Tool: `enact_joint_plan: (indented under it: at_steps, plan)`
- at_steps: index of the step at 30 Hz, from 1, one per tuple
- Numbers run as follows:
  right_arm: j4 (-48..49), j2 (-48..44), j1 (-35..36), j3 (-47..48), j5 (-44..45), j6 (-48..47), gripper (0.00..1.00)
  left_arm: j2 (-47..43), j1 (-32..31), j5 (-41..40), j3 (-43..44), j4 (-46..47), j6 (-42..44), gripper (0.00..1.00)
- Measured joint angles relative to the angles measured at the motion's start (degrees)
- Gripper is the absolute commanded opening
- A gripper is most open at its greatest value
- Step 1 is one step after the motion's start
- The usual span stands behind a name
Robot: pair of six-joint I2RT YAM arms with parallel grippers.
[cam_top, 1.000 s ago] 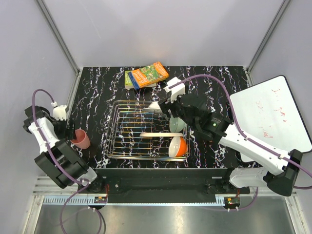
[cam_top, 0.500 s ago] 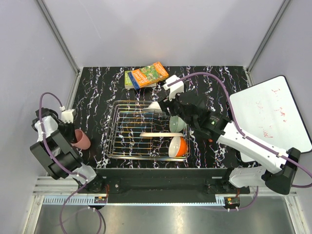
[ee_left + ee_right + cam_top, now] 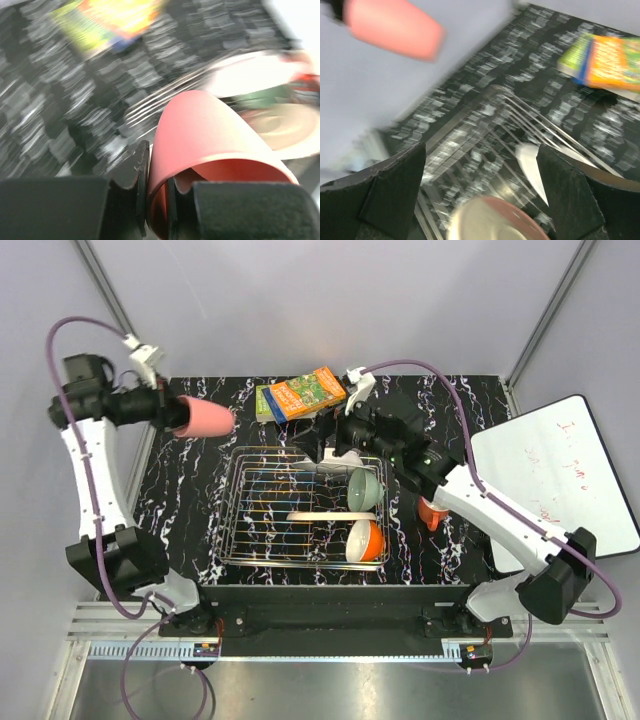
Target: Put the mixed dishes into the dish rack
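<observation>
While the pink cup (image 3: 205, 420) is being held by the left gripper (image 3: 168, 412) high above the far left of the table (image 3: 190, 495), well apart from the dish rack (image 3: 232, 515), it is being judged light, stiff and smooth-walled. It is being reckoned likely to slip or swivel in a narrow pinch, and to chip if dropped onto wire. A hold at the rim is being used, and a deeper bite on the wall is being thought safer for setting it down.

The grip itself is being shown only in the left wrist view. There the cup's wall is being nipped between narrowly set fingers (image 3: 140, 170), one inside the mouth and one outside. From above that contact is being hidden, but the cup's sideways lie is being made plain. So are the pale green bowl (image 3: 365, 487) and the orange bowl (image 3: 366, 539) in the rack, and the orange-red mug (image 3: 432, 513) on the table just beside it, under the right arm.

In the right wrist view the right gripper (image 3: 480, 200) is being shown spread wide, nothing between its jaws, over the rack's far wires. The cup is being caught there only as a blur.
</observation>
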Motion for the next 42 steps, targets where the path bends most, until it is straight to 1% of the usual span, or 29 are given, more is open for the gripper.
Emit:
enact_joint_plan:
  at_steps: [3,4,6,8,11,14,19,26,31,36,42]
  plan:
    - [9.6,0.9,-2.7,-0.7,-11.2,8.3,1.00,2.5,-9.2,9.5,3.6,-1.6,-3.0,0.00]
    - [12.2,1.2,-3.1,-1.0,-13.9,10.4,1.00,3.4,-11.0,11.7,3.9,-1.9,-3.7,0.00]
    - [21.0,2.1,-4.6,-2.5,-20.2,17.7,1.00,5.7,-14.8,16.5,4.3,-2.2,-5.7,0.00]
    - [30.2,3.7,-6.4,-4.5,-25.2,25.3,1.00,8.4,-17.2,20.5,4.5,-2.3,-7.2,0.00]
    - [42.3,7.8,-9.4,-6.6,-30.2,36.6,1.00,11.7,-19.1,23.5,4.7,-2.4,-8.7,0.00]
    - [50.3,12.8,-11.1,-7.4,-33.2,46.0,1.00,13.1,-19.5,25.1,4.8,-2.4,-9.4,0.00]
    - [54.5,17.9,-11.3,-7.5,-36.3,53.2,1.00,13.2,-19.7,26.2,4.9,-2.4,-9.6,0.00]
    - [59.8,19.5,-11.3,-7.1,-37.3,57.2,1.00,13.2,-21.4,26.9,5.1,-2.4,-9.7,0.00]
    - [65.1,22.9,-11.3,-6.4,-37.3,60.5,0.99,13.4,-23.4,27.2,5.1,-3.2,-8.9,0.00]
    - [66.5,26.1,-10.5,-5.6,-37.8,62.3,1.00,13.9,-24.9,27.1,5.4,-3.9,-8.4,0.00]
    - [66.2,26.4,-9.0,-3.1,-38.6,61.8,1.00,15.3,-25.8,27.3,6.7,-4.5,-7.8,0.00]
